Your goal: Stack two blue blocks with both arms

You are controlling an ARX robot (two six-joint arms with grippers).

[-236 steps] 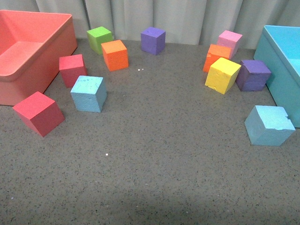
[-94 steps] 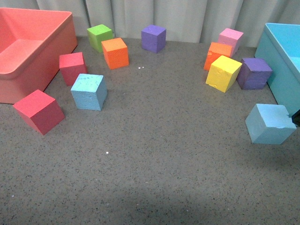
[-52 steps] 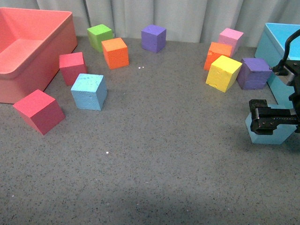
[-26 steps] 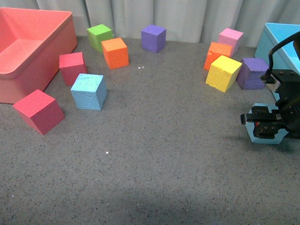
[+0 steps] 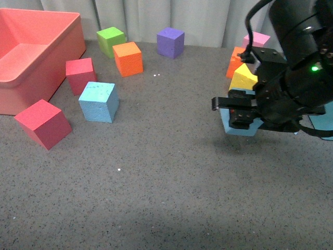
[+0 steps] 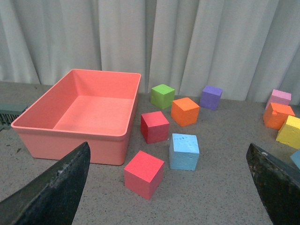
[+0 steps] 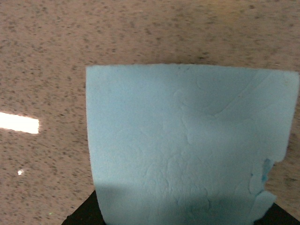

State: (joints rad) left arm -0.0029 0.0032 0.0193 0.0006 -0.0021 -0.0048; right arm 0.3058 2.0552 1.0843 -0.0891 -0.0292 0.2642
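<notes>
One blue block [image 5: 98,102] rests on the grey table left of centre, and it also shows in the left wrist view [image 6: 184,151]. The other blue block [image 5: 240,131] hangs just above the table at the right, with my right gripper [image 5: 237,112] shut on it. In the right wrist view this block [image 7: 187,140] fills most of the picture, chipped at one corner. My left gripper [image 6: 167,146] is open, well back from the resting block, with nothing between its fingers [image 6: 51,187]. The left arm is out of the front view.
A salmon bin [image 5: 47,67] stands at the far left. A turquoise bin [image 5: 325,121] is mostly hidden behind the right arm. Red cubes [image 5: 42,125] [image 5: 80,76] flank the resting blue block. Orange [image 5: 128,60], green [image 5: 110,41], purple [image 5: 170,43] and yellow [image 5: 242,78] cubes sit further back.
My right arm came in from the right, shut on the blue block by the turquoise bin, lifted it and carried it left toward the centre. The other cubes have not moved.
</notes>
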